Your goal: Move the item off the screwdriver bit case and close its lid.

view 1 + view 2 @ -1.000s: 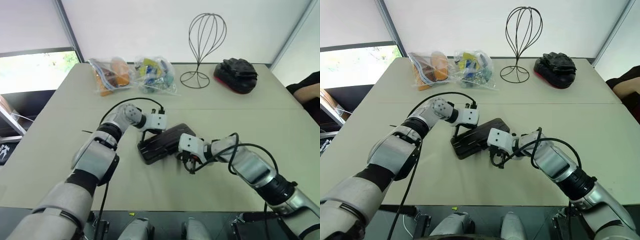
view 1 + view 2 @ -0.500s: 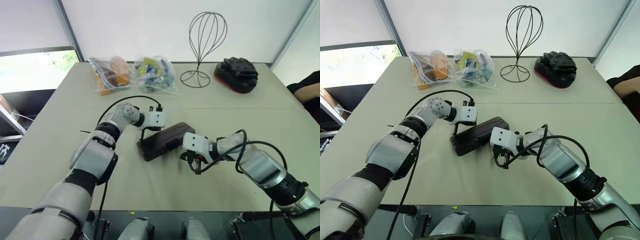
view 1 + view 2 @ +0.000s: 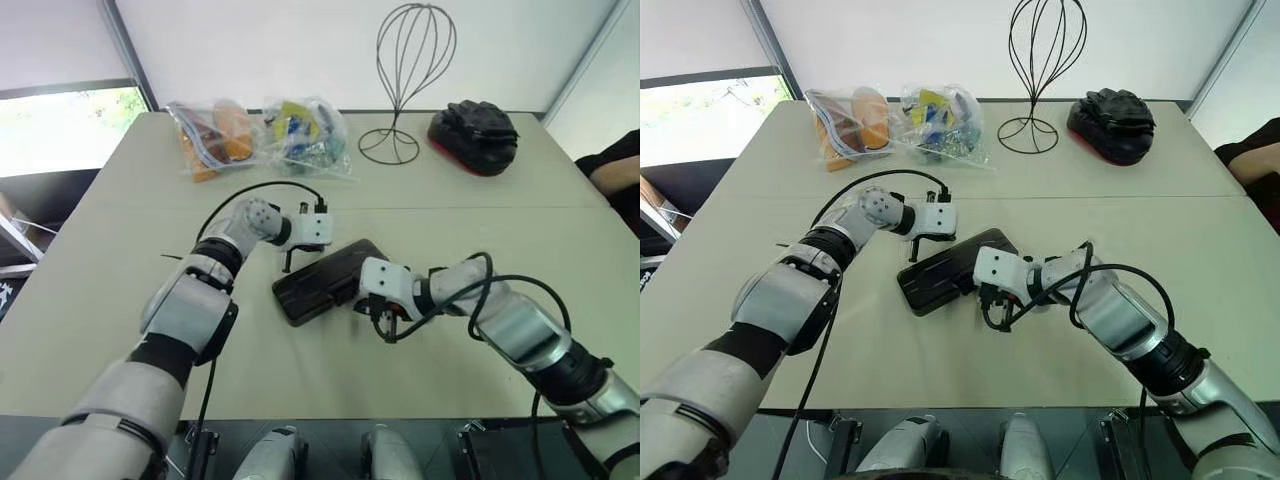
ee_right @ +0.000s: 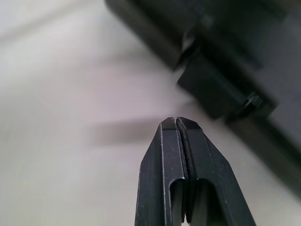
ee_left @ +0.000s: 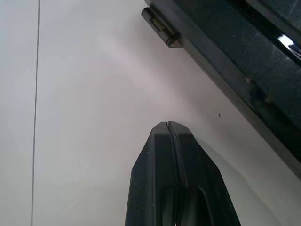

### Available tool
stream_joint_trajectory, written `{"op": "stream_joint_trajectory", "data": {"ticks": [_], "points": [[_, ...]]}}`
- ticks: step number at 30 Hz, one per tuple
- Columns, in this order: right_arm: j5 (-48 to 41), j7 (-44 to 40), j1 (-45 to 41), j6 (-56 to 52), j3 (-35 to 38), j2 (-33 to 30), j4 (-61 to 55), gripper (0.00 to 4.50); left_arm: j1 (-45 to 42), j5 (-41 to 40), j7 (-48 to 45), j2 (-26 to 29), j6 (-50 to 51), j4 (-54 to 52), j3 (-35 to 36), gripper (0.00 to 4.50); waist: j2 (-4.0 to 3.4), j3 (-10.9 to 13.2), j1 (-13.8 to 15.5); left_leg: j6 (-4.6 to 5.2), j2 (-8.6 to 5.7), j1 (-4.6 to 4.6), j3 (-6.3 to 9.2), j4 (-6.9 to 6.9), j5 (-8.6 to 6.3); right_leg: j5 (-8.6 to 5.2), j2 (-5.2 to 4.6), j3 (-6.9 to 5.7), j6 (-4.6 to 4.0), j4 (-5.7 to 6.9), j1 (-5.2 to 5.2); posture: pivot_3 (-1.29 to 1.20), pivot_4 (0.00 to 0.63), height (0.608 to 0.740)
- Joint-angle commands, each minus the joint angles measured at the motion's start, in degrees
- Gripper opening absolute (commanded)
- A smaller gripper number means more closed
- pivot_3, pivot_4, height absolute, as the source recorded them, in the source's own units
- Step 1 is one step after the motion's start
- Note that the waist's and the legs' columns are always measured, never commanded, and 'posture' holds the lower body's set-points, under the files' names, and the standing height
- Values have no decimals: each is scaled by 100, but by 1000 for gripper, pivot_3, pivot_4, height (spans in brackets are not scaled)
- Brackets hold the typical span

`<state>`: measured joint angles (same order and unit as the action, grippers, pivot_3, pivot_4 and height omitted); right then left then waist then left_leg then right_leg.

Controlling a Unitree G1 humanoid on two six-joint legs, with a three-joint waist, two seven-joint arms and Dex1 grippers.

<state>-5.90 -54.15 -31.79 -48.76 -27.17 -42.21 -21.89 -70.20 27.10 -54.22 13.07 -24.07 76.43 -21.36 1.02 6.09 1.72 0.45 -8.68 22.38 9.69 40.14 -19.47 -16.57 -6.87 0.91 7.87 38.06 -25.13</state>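
Note:
The screwdriver bit case [image 3: 322,282] lies flat at the middle of the table, a dark slab set at a slant. Its smoky lid [image 5: 244,56] is down on the base, and nothing rests on it. The black latch tab [image 4: 214,89] sticks out from the near long edge. My left gripper [image 3: 289,262] is shut and empty, hovering over the table just off the case's far left edge. Beside the tab, my right gripper [image 3: 389,333] is shut and empty, a little above the table. The bulky black-and-red item [image 3: 471,126] sits at the back right.
Two clear bags of small objects [image 3: 260,140] lie at the back left. A wire head-shaped stand [image 3: 400,90] rises at the back centre. A person's sleeve [image 3: 610,170] shows at the right edge. Bare tabletop [image 3: 120,290] surrounds the case.
The right gripper has lifted a little beside the case's near edge. The whole view has tilted slightly. The case and its lid stay where they were; the left gripper has moved back a little from the case's far edge.

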Motion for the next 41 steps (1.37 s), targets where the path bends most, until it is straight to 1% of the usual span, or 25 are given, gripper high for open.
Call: {"op": "stream_joint_trajectory", "data": {"ticks": [1, 6, 12, 19, 24, 27, 31, 32, 34, 36, 39, 41], "points": [[-21, 27, -150, -9, 140, 56, -109, 21, 82, 211, -114, 17, 95, 156, -186, 0, 0, 0, -1, 0, 0, 0, 0, 1, 0, 0, 0, 0, 0, 0, 0, 0, 150, 740], [94, 100, -250, 126, 10, 242, 228, 21, 111, 32, -817, -101, 99, 144, -103, 0, -1, -1, -30, 0, 0, 0, 1, 1, 0, 0, 0, -3, 0, 3, 0, 0, 150, 740], [360, 285, -417, 454, -122, 614, 1011, 21, 95, -165, -1856, -237, 325, 104, -31, 0, -1, -1, -120, 0, -1, -1, 4, -1, 0, 0, 0, -7, 0, 4, 1, 0, 150, 740], [482, 351, -473, 586, -121, 834, 1292, 21, 88, -171, -2464, -332, 710, 65, -87, 0, -2, -3, -249, 0, 1, -2, 6, -3, 0, 0, 1, -6, 0, 8, 0, 0, 150, 740], [525, 414, -579, 587, -81, 971, 1441, 21, 155, -71, -2614, -343, 734, 35, -159, 0, -3, -5, -260, 0, 2, -7, 5, -4, 0, 0, 3, -6, 0, 8, 2, 0, 150, 740], [533, 407, -624, 562, -49, 977, 1455, 21, 188, -75, -2432, -382, 668, 18, -110, 0, -3, -6, -271, 0, 3, -20, 5, -5, 0, 0, 3, -6, 0, 8, 13, 0, 150, 740], [427, 155, -367, 367, -37, 583, 835, 21, 22, -224, -1733, -345, 667, 11, 162, 0, -7, -4, -210, 0, 2, -23, 4, -3, 0, 0, 3, -4, 0, 8, 18, 0, 150, 740], [316, -1, -178, 245, 15, 312, 422, 21, -96, -400, -1522, -291, 746, 12, 383, 0, -8, -3, -141, 0, -2, -21, 8, -1, 0, 0, 4, -5, 0, 8, 18, 0, 150, 740], [29, -233, 212, -66, 238, -178, -425, 21, -317, -715, -1299, -131, 908, 13, 766, 0, -10, 5, -47, 1, -16, -4, 14, 8, 0, 0, -2, -5, 0, 8, 9, 0, 150, 740], [-266, -293, 475, -435, 526, -430, -1049, 21, -456, -992, -1421, 14, 997, 1, 1058, 0, 4, 22, -70, 1, -27, 34, 34, 28, 0, 0, -3, -5, 0, 10, -18, 0, 150, 740], [-1194, -244, 966, -1643, 1834, -363, -2148, 21, -690, -1914, -2158, 470, 1452, -166, 1927, 0, 7, 35, -143, 1, -26, 90, 35, 65, 0, 0, -16, -7, 0, 15, -60, 0, 150, 740], [-1570, -51, 1062, -2220, 2570, -53, -2382, 21, -597, -2262, -2464, 756, 1629, -328, 2239, 0, 6, 36, -171, 1, -24, 111, 32, 84, 0, 1, -21, -6, 0, 34, -87, 0, 150, 740]]}}
